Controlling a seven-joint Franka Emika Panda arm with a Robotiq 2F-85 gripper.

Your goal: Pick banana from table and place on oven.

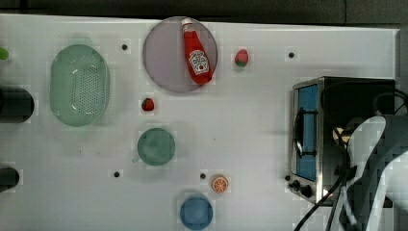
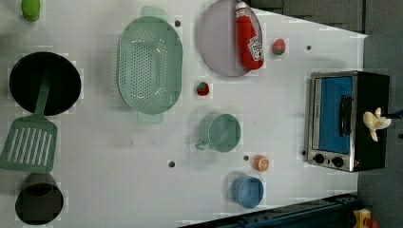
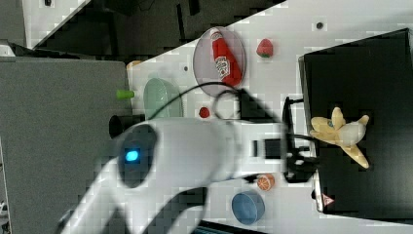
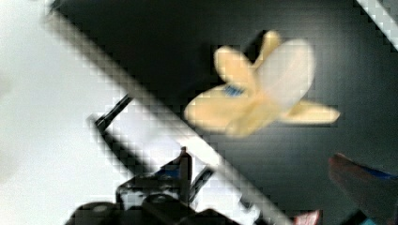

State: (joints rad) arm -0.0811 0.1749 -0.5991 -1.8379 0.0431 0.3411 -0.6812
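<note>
The white robot arm (image 3: 195, 151) reaches over the boxy steel toaster oven (image 2: 349, 121). I cannot tell the state of the gripper. The pale peeled banana (image 3: 343, 134) lies on the oven's black top, with bare room around it. The red ketchup bottle (image 1: 196, 53) carries a white label, not readable, on the white table (image 1: 250, 130).

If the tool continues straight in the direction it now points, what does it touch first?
Probably the oven's black top, beside the banana lying there; the exact depth is unclear.
</note>
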